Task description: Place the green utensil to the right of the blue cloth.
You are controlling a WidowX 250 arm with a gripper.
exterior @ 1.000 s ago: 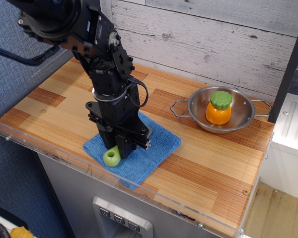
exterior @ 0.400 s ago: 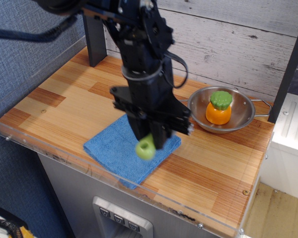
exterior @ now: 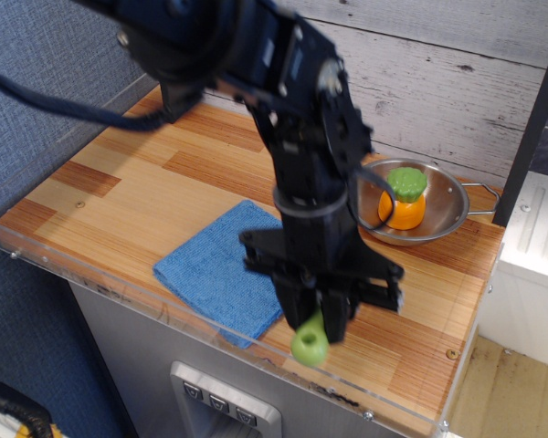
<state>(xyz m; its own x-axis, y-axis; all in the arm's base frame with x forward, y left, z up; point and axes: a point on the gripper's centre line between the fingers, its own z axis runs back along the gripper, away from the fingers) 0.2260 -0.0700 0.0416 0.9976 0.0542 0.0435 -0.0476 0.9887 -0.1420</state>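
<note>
The blue cloth (exterior: 221, 270) lies flat near the front edge of the wooden tabletop. My gripper (exterior: 321, 315) is to the right of the cloth, near the front edge, and is shut on the green utensil (exterior: 310, 344). Only the lime-green handle end with its hole shows below the fingers; the grey blade is hidden inside the gripper. I cannot tell whether the utensil touches the table.
A steel bowl (exterior: 438, 219) with wire handles stands at the back right and holds an orange toy with a green top (exterior: 403, 198). A clear acrylic rim (exterior: 164, 306) runs along the table's front. A black post (exterior: 530, 119) stands at the right.
My gripper has carried the green utensil from the cloth's front-left area, up and rightward across the cloth, to the wood right of the cloth near the front edge.
</note>
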